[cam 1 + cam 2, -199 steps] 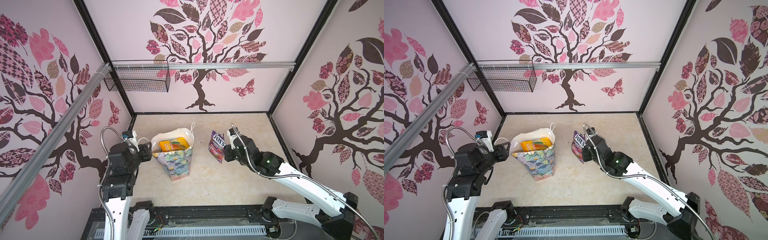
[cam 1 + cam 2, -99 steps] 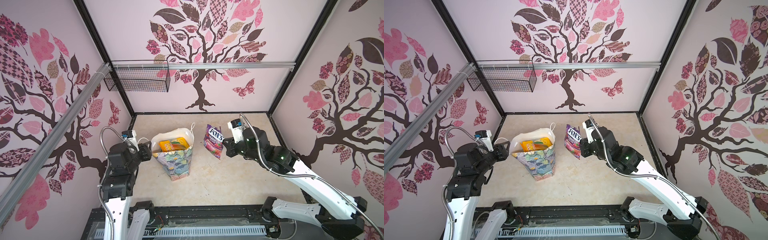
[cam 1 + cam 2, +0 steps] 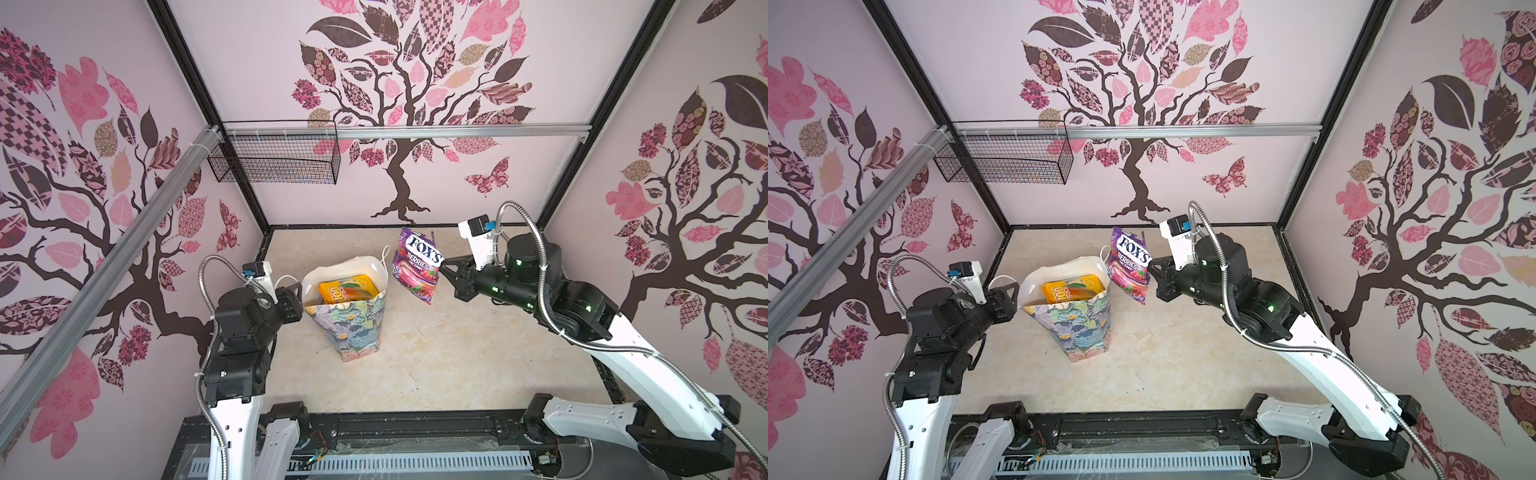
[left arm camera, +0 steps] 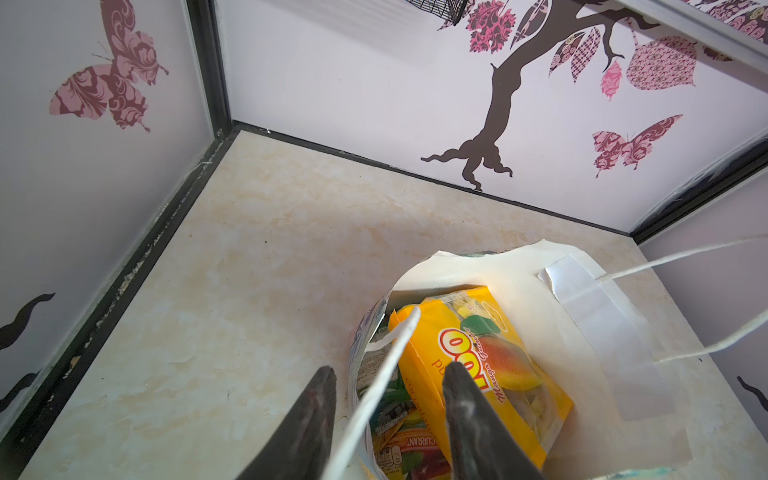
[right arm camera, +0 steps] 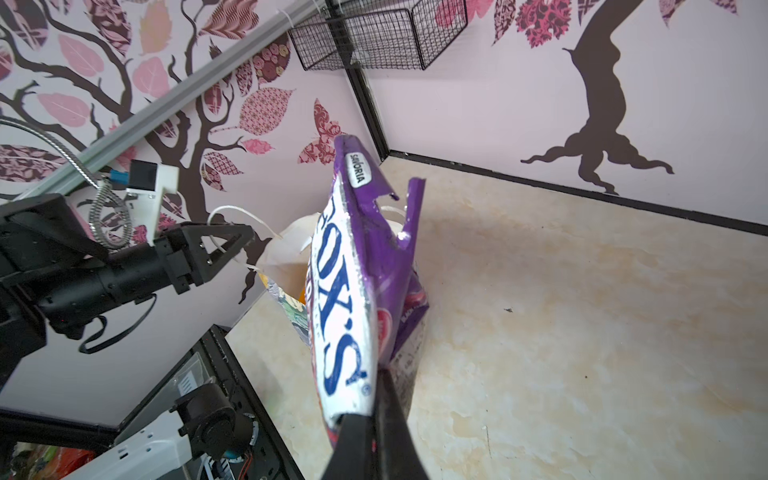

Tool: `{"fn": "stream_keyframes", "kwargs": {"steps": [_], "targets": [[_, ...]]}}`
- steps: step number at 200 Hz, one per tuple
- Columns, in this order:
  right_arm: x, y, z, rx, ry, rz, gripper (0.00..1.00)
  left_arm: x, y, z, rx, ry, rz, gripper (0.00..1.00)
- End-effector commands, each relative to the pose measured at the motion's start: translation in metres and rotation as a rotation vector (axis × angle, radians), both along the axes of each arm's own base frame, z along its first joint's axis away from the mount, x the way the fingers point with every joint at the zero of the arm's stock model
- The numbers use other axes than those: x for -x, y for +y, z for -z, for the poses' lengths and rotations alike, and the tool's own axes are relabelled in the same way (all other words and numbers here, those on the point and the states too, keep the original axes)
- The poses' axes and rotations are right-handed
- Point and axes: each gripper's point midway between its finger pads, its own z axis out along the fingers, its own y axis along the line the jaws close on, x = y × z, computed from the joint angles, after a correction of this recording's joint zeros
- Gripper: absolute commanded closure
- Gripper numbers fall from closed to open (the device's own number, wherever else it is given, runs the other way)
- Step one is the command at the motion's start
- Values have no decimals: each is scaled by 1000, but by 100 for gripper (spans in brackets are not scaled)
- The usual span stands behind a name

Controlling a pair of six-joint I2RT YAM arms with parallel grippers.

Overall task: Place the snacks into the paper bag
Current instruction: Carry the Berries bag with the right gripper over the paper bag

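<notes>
Re counter [image 3: 457, 365]: shows no loose pouches in both top views, so probably the last drop. Offers nothing to stop a slide.

Re bag [image 3: 357, 328] [image 3: 1084, 328]: stands upright left of centre, mouth open, already packed near the rim. Tall and light, so could tip or skid if clipped from the right. Braced only by left jaws: part open, straddling the near wall, one side outside and one inside, not clamped on paper as far as visible. Would give little hold against a sideways shove.

Re purple pouch [image 3: 417, 266] [image 3: 1128, 266] [image 5: 345, 299]: hangs in air just right of bag, pinched at one edge by right jaws, closed tight on it. Height over rim hard to judge. Edge grip means floppy and free to swing, so lower corner could catch the far wall, fold it in or drag the bag along. Top seal looks torn in right wrist view; might spill if tipped over.

Re yellow pouch [image 3: 349, 291] [image 4: 478, 365]: lies high across the mouth, leaving little room. Could make the purple one land on top, perch over the rim and slide back out instead of dropping in.

Re far cord [image 3: 386, 257]: sticks up right beside the purple pouch, in the entry path. Could hook a corner on the way over.

Re near cord [image 4: 386, 365]: runs between left jaws. Could snag on retreat and pull the bag over.
</notes>
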Motion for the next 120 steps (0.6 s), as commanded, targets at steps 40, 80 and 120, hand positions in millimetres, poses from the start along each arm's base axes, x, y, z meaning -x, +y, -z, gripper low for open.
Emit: {"fn": "stream_keyframes", "kwargs": {"steps": [40,80,120], "targets": [[5,45,-72,-114,-102,-202,100,-2,1,5,0,-3,-4,54],[-7,75,-83,-133,-95,-265,100,-3,-1,5,8,-3,8,54],[-15,108,-85,-141,-62,-334,100,-4,-4,7,19,2,26,54]]}}
